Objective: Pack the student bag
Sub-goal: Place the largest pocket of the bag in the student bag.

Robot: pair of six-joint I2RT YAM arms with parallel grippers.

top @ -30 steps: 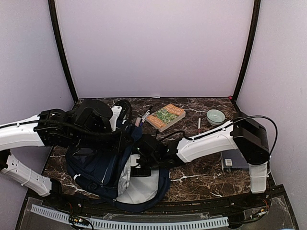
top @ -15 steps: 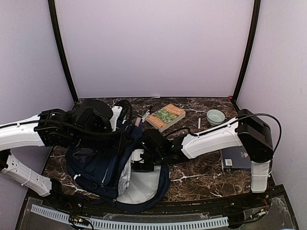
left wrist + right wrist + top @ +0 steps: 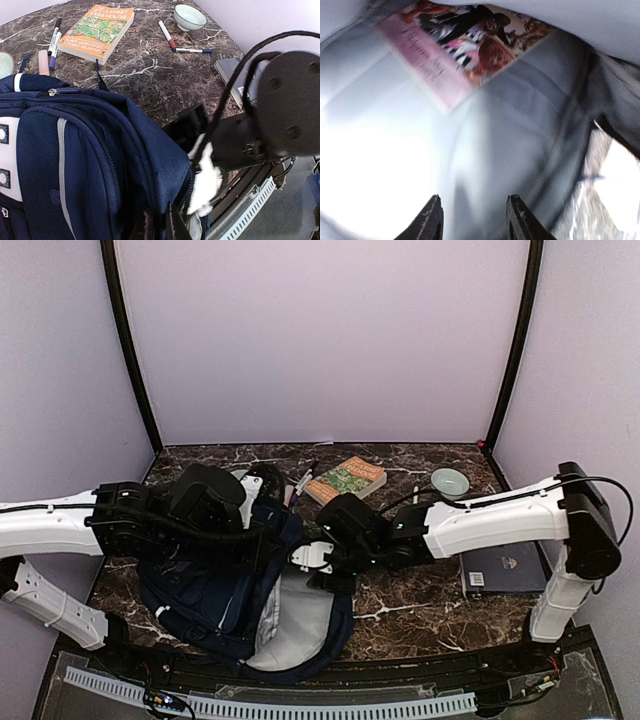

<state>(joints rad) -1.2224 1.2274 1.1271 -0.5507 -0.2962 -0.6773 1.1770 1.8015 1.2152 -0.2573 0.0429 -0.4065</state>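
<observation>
At the right gripper (image 3: pixel 475 222): held open, two dark fingertips (image 3: pixel 432 220) apart with nothing between them, pointed into the pale grey lining (image 3: pixel 520 125) of the student bag (image 3: pixel 200 590). Just beyond those tips, inside the bag, a pink-covered book (image 3: pixel 450 55) lying against the lining, its cover picture too blurred to read. From above, poised at the right side of the bag's open mouth, with the white right arm (image 3: pixel 490 520) stretching back across the table. At the left gripper (image 3: pixel 160 226): closed on the navy rim of the bag's mouth, pinching the fabric at the bottom edge of the wrist view. Around both: the bag itself lying on the near left part of the dark marble table (image 3: pixel 430 600), grey interior exposed toward the near edge, white stripes and a white slotted patch (image 3: pixel 7 155) showing on the front. Farther back, apart from the bag, an orange-and-green paperback (image 3: pixel 346 481) lying flat. Left of it, a black marker (image 3: pixel 55 32), a purple marker (image 3: pixel 52 56) and a pink highlighter (image 3: pixel 43 62) lying side by side, close to the bag's top. Right of the paperback, a red-capped marker (image 3: pixel 166 34) and a blue pen (image 3: pixel 192 50), then a pale green bowl (image 3: pixel 450 483) upright near the back right corner. At the table's right edge, a dark book (image 3: pixel 505 565) lying flat beside the right arm's base.
</observation>
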